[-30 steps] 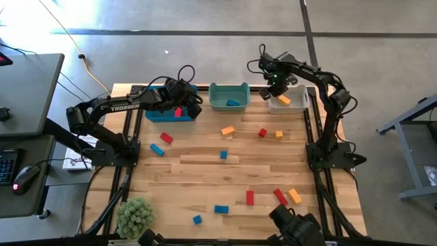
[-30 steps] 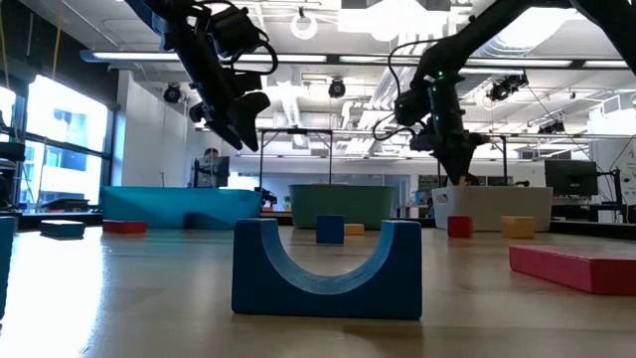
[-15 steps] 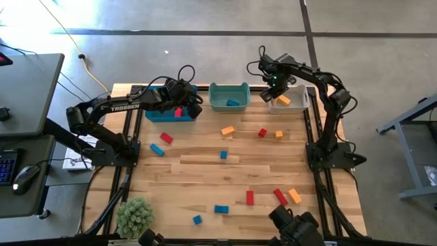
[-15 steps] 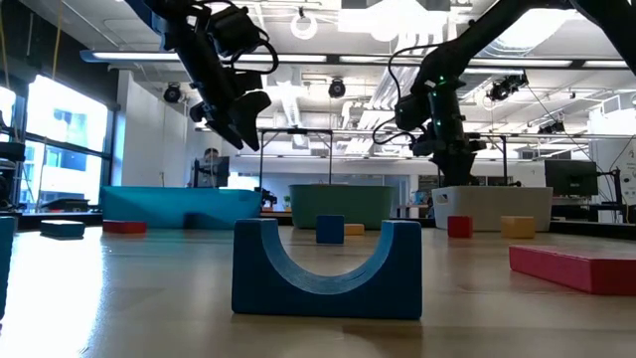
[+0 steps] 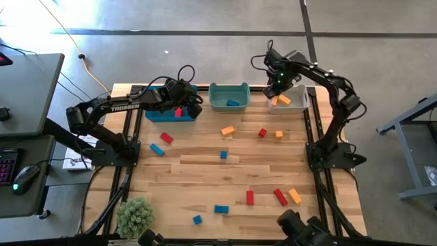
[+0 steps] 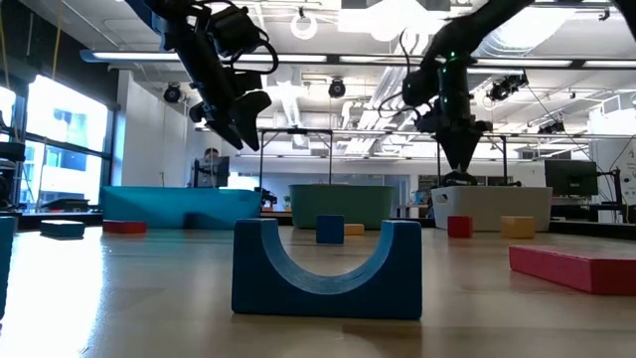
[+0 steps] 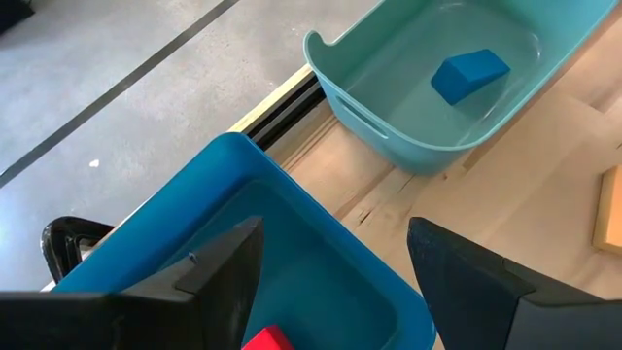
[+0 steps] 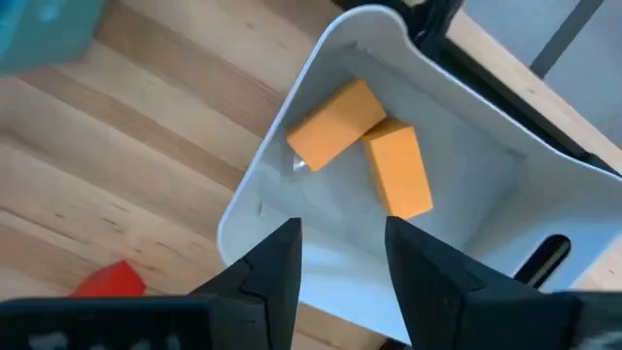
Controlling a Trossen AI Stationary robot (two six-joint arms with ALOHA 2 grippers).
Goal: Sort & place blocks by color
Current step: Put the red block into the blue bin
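My right gripper (image 5: pixel 276 87) (image 8: pixel 342 258) hangs open above the white bin (image 5: pixel 296 107), fingers pointing down, with nothing between them. Two orange blocks (image 8: pixel 335 124) (image 8: pixel 398 173) lie on that bin's floor, touching each other. My left gripper (image 5: pixel 190 104) (image 7: pixel 335 272) waits open over the blue bin (image 5: pixel 158 114), which holds a red block (image 5: pixel 178 112). The teal bin (image 5: pixel 229 90) holds a blue block (image 5: pixel 233 103). Several red, blue and orange blocks lie scattered on the table, among them an orange one (image 5: pixel 227 130) and a red one (image 5: pixel 262 132).
The three bins stand in a row along the table's far edge. A green plant (image 5: pixel 134 217) sits at the near left corner. A blue arch block (image 6: pixel 328 268) and a red bar (image 6: pixel 576 267) lie near the front edge. The table's middle holds only a few blocks.
My right gripper has opened and risen above the white bin, drifting a little toward the far right. A second orange block now lies in that bin beside the first one.
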